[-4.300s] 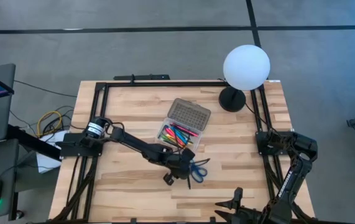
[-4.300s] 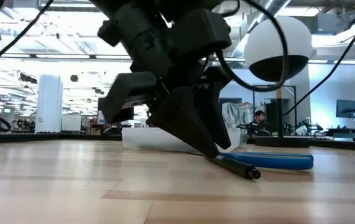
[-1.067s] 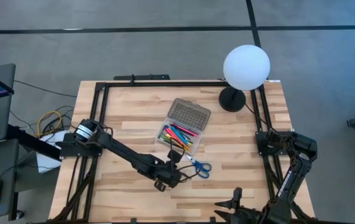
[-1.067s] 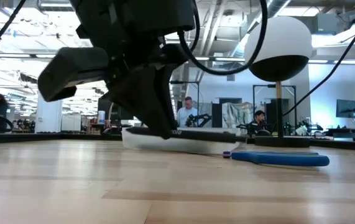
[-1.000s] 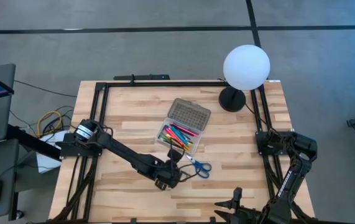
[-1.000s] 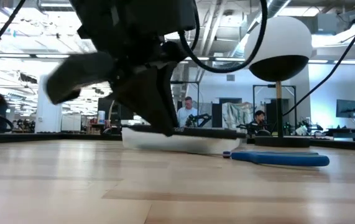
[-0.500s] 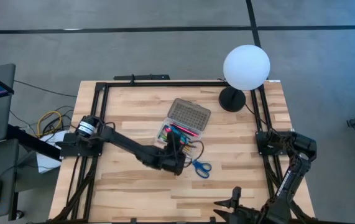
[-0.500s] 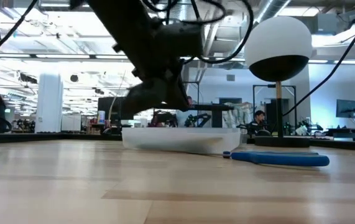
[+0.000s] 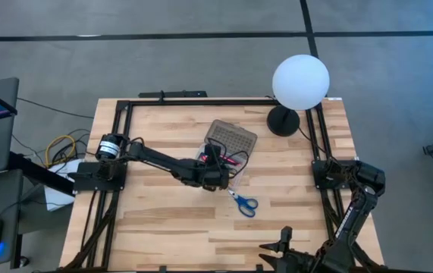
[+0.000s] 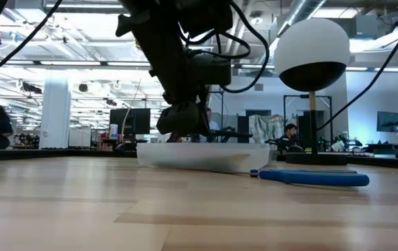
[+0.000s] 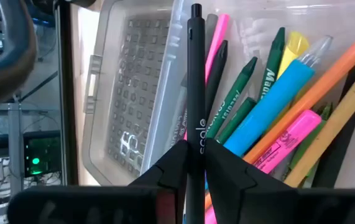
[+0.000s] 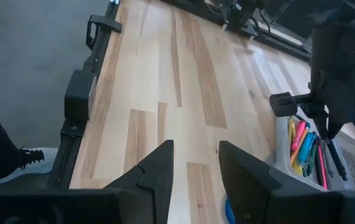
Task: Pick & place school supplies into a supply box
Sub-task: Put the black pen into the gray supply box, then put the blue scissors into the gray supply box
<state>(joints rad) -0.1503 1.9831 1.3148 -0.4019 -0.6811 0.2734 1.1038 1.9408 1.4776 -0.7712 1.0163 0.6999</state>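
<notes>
Left fingers (image 11: 165,174) clamped on black pen (image 11: 195,93) over supply box (image 11: 127,106)

The black pen (image 11: 195,93) pinched in the left claw (image 11: 193,163) carries white lettering along its barrel that looks like "scale". A green pencil (image 11: 269,71) in the supply box (image 11: 133,93) bears light print beginning "Ma"; the rest is unreadable.

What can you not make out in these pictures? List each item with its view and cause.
- Box contents, high view: left gripper covers them.
- Scissors blades, low view: seen edge-on.
- Pen tip, left wrist view: cut off by the bottom edge.
- Scissors, right wrist view: cut off by the bottom edge.
</notes>
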